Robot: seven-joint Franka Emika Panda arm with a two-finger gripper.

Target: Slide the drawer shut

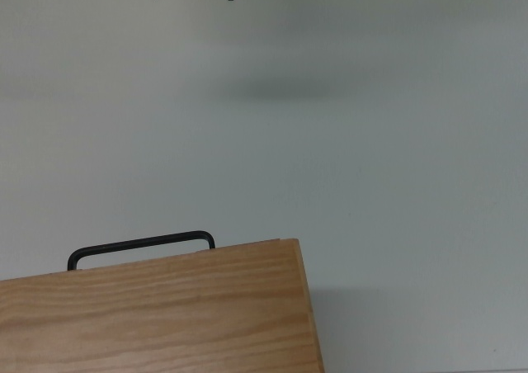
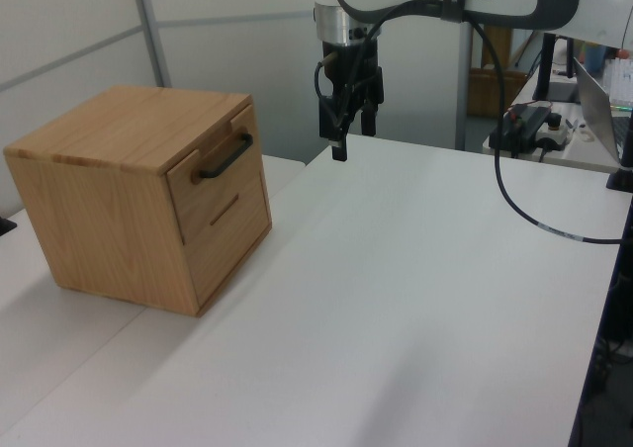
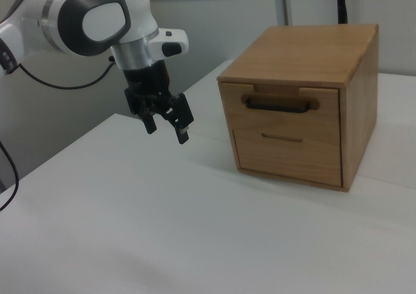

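We see the drawer [image 3: 283, 102] as the upper front panel of a light oak cabinet [image 2: 119, 131]. Its face is wide and pale-grained, with a thin black bar handle [image 3: 279, 104] across it; in the right view it sits about level with the cabinet face, while in the left view it stands slightly proud of it. Below it is a second panel [image 3: 286, 147] with a narrow slot.

The cabinet rests on the white counter [image 2: 415, 299], toward the left view's left and the right view's right. In the top view only its flat top [image 1: 157, 315] and the handle [image 1: 140, 243] show, at the bottom edge.

The gripper [image 3: 167, 130] hangs above the counter, well apart from the drawer front, with its jaws released and holding nothing. In the left view it [image 2: 348, 135] is above the counter's far edge.

Between the gripper and the drawer front the counter is bare. It runs wide and open toward the left view's right, where cables [image 2: 534, 210] trail past its edge.
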